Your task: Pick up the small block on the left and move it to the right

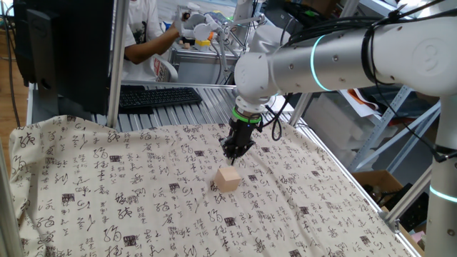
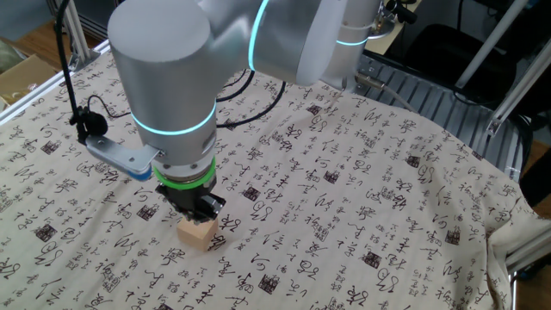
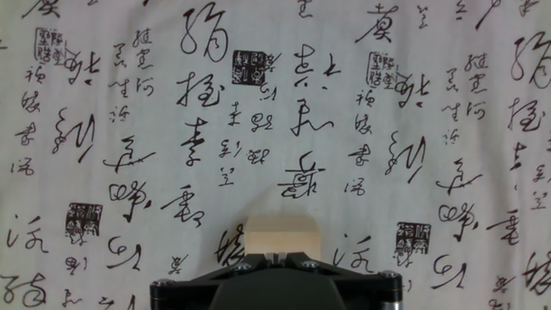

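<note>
White cloth [image 1: 143,193] with black writing covers the table. On it sits the small block [image 1: 228,179], right under the gripper [image 1: 235,151]. The black fingers are not spread, and they do not touch the block.

Hand view: the small block [image 3: 281,233] sits low in frame on the calligraphy-printed cloth [image 3: 387,103] covering the tabletop, its near edge tucked behind the gripper [image 3: 277,280] body.

two fixed views face the cloth [image 1: 143,207] from opposite sides; hand view looks straight down, close.
</note>
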`<state>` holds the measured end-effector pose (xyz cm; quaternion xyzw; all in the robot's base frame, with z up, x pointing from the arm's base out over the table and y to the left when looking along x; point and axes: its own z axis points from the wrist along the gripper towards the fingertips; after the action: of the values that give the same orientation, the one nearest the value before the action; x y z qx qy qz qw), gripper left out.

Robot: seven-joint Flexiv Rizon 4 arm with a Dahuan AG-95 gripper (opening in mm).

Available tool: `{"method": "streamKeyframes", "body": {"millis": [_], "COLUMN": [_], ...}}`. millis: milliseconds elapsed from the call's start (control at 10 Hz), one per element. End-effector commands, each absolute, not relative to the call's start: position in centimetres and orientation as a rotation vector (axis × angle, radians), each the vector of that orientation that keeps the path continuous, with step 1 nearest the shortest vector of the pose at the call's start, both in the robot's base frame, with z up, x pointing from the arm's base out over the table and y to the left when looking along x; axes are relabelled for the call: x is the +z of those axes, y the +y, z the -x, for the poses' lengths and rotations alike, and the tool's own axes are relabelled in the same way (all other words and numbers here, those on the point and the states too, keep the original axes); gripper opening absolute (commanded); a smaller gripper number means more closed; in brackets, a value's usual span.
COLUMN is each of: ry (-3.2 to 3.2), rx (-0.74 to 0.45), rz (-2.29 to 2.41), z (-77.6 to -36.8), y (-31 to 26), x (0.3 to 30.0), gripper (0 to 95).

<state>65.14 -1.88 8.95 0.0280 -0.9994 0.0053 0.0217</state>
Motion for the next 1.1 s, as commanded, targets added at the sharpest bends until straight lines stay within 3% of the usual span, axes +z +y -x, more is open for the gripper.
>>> {"method": "streamKeyframes", "body": {"millis": [100, 400, 600, 700, 1100], "ry": [-3.101, -3.112, -3.162, -3.166, -3.146], "rx": [0.006, 0.057, 0.077, 0.069, 0.052], "rz": [-0.071, -0.072, -0.091, -0.089, -0.045], "z": [-65.0, -64.7, -63.1, -62.7, -62.2], "y": [-1.8, -2.2, -4.5, -5.4, -5.8], "x": [8.9, 8.2, 4.6, 3.8, 4.3], "gripper": [57.0, 57.0, 57.0, 76.0, 76.0]}}
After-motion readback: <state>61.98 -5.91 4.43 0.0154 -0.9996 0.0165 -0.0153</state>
